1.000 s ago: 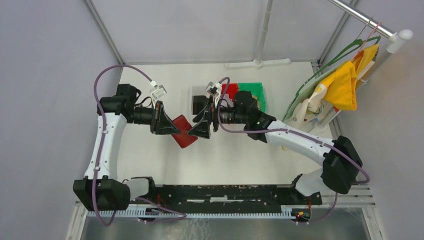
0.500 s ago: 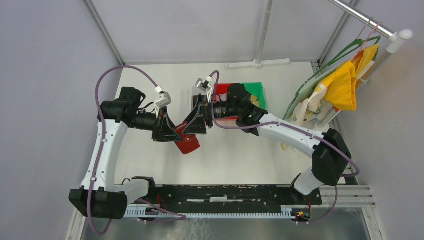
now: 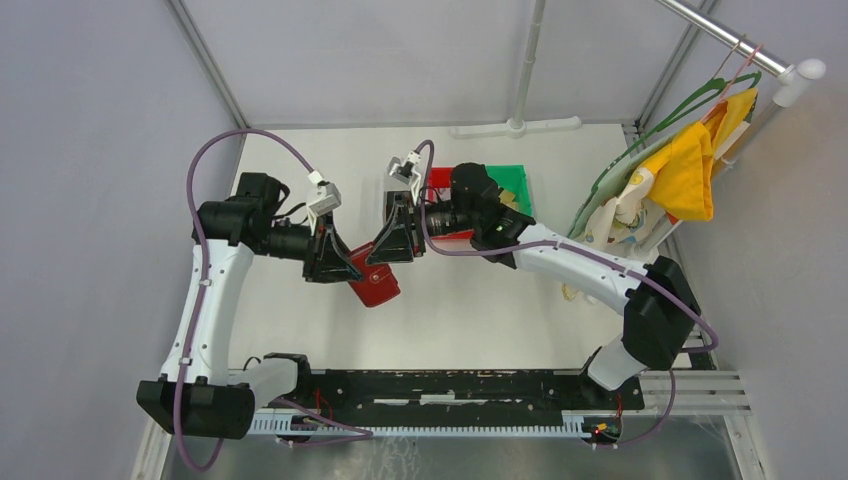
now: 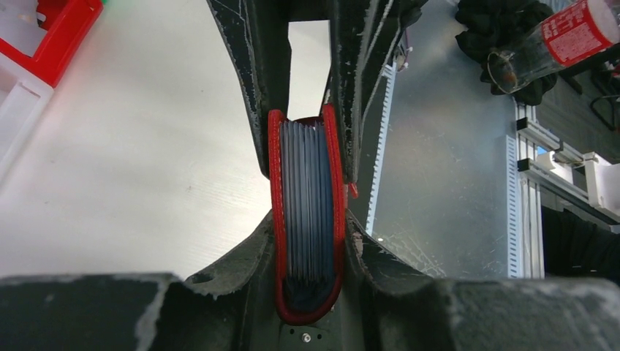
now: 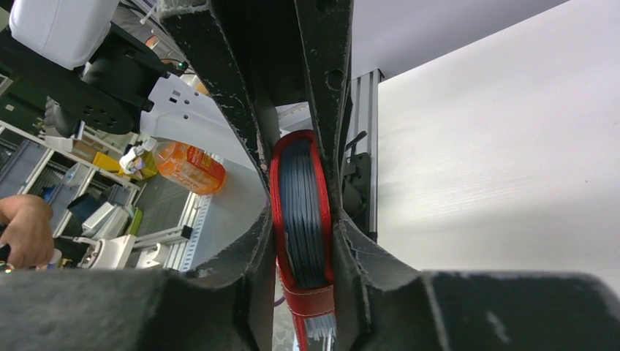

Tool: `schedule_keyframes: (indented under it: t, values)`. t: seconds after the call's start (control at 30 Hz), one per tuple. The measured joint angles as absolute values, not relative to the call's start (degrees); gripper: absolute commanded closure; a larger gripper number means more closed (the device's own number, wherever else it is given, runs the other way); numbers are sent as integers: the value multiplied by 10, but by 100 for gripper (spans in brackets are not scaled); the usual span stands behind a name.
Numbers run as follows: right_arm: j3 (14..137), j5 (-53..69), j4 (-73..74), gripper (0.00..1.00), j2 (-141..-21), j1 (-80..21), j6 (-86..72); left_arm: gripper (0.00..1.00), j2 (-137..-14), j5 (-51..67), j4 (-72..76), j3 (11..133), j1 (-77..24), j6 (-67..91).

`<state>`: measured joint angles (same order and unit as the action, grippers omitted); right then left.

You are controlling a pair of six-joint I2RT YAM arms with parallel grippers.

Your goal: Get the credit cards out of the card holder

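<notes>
One card holder [image 3: 377, 287], dark red, hangs above the white table [image 3: 470, 310] just left of the frame's centre in the top view, held between two grippers. The left gripper [image 3: 348, 270] comes in from the left and the right gripper [image 3: 388, 254] from the upper right, and their tips meet over it.

In the left wrist view the card holder [image 4: 307, 219] stands edge-on at centre. Its two red covers enclose a pack of thin grey-blue leaves [image 4: 307, 190]. These lie too tight to count, and cards cannot be told from pocket walls. The left gripper [image 4: 307, 241] is narrowed onto it, one finger pressed against each cover from the bottom of the frame. The other arm's two fingers clamp the upper part from the top.

The right wrist view shows the same edge-on card holder [image 5: 301, 219], with the right gripper [image 5: 301, 245] closed against both covers.

Two bins sit side by side in the upper middle of the top view, one red bin [image 3: 440, 178] and one green bin [image 3: 508, 182]. One yellow cloth [image 3: 690, 165] hangs at the upper right.
</notes>
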<state>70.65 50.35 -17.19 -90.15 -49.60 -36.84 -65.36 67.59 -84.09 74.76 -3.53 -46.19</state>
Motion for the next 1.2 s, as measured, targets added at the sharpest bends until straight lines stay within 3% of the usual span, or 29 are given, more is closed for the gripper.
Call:
schedule_keyframes:
  t: [0.03,0.1,0.17,0.2,0.37,0.47,0.57,0.63,0.93,1.0,1.1,1.2]
  values:
    - [709,504,-168,88,-902,-496,-363,80,-653,677,-842,748,-36,-462]
    - [717,505,-162,99,-905,-496,-355,38,-653,680,-846,750,-36,-462]
    - [726,502,-149,100,-907,-496,-349,10,-653,679,-845,750,-36,-464]
    - [732,496,-142,100,-908,-496,-351,2,-653,679,-844,751,-36,-464]
    - [747,434,-130,100,-906,-495,-351,3,-653,680,-832,750,-37,-454]
    - [723,382,-146,100,-886,-494,-356,18,-653,681,-814,749,-36,-441]
    - [655,337,-199,100,-834,-494,-375,41,-653,687,-804,746,-36,-431]
    - [630,322,-223,100,-815,-494,-387,48,-653,696,-799,744,-36,-424]
    - [518,262,-396,100,-772,-497,-463,50,-654,743,-789,743,-36,-403]
    - [501,248,-431,100,-771,-503,-475,48,-656,753,-789,743,-34,-397]
    - [490,225,-461,100,-771,-512,-484,36,-658,765,-788,745,-33,-392]
    - [489,196,-486,100,-772,-526,-484,37,-658,771,-791,747,-34,-386]
